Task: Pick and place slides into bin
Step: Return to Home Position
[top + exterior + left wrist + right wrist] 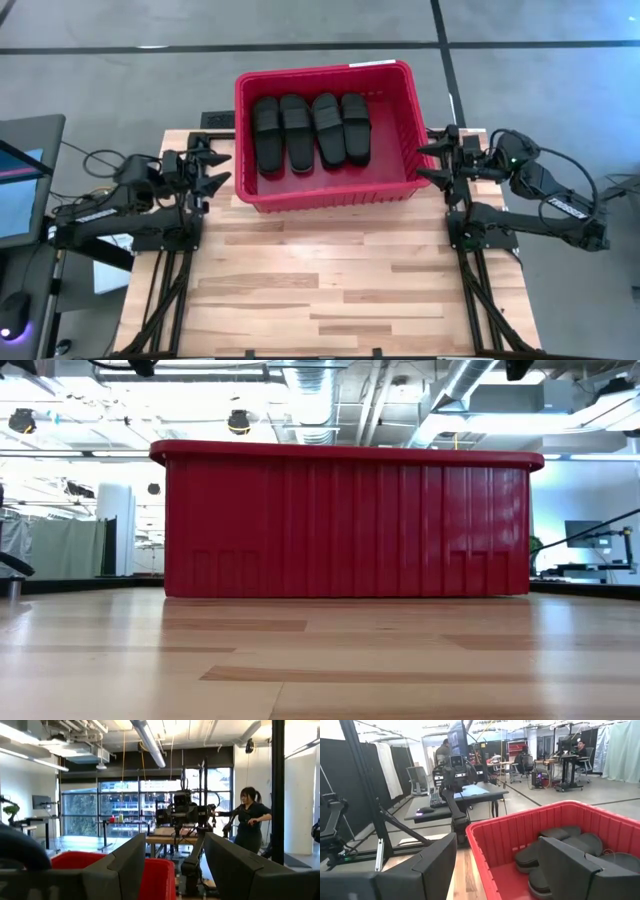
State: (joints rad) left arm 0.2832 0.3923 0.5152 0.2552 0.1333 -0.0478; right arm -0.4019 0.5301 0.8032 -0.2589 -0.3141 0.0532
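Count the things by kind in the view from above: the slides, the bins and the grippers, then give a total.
Black slides showing in the bin: 4 (others may lie hidden beneath)
Red bin: 1
Grippers: 2, the left gripper and the right gripper, both open beside the bin
Total: 7

The high camera looked straight down on the table [330,280]. The low one, at tabletop level, faced twelve o'clock, near the bin [345,525]. Wrist cameras faced three and nine o'clock, sharing it.
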